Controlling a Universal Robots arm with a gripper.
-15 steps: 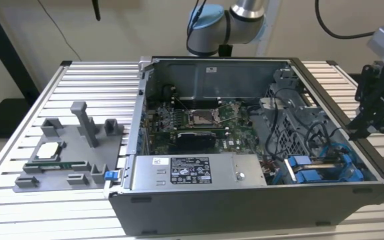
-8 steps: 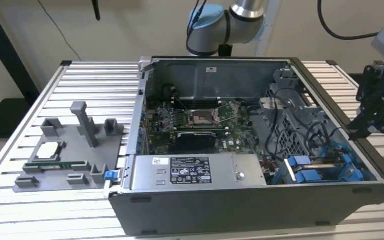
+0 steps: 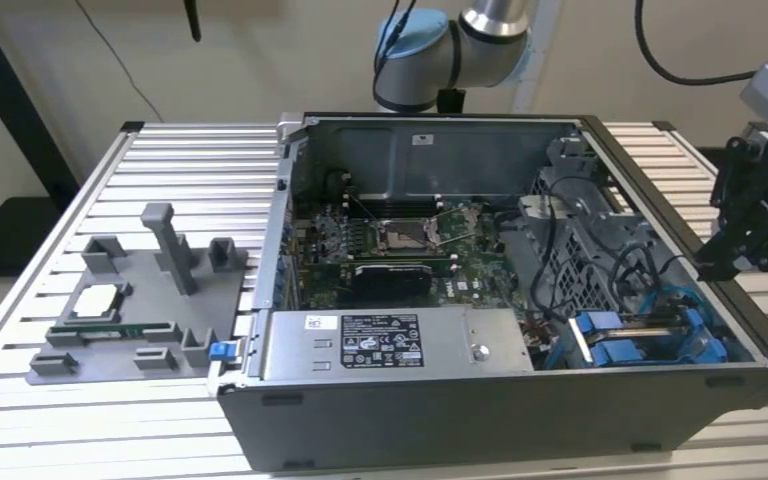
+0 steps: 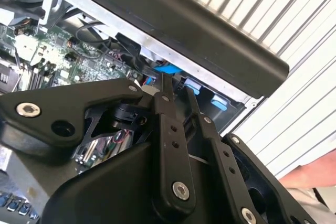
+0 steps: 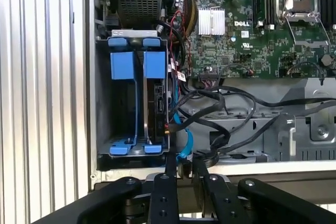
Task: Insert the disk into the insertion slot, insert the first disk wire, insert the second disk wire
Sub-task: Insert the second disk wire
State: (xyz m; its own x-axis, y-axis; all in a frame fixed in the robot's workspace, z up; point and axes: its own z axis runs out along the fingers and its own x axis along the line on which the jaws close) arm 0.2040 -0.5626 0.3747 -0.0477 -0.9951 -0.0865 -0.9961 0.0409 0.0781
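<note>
White printed label [image 3: 380, 342] on power-supply box [image 3: 484, 330]: print too small. Maker's mark [image 5: 242, 23] on motherboard [image 5: 236, 56].

My gripper [image 3: 718, 265] hangs outside the computer case [image 3: 491, 420], above the side wall [image 3: 651, 185] on the exterior view's right, with open air around it. Just inside that wall the insertion slot [image 5: 123, 103] sits in the corner, boxed in by the wall on one side and the power-supply box [image 3: 398, 345] at one end. One half of the slot is a dark open gap. The disk [image 5: 156, 103] stands edge-on in the other half. Black cables [image 5: 220, 114] and a blue cable [image 5: 185, 142] crowd just beside the disk, between it and the motherboard [image 5: 236, 40]. The case is open from above.
</note>
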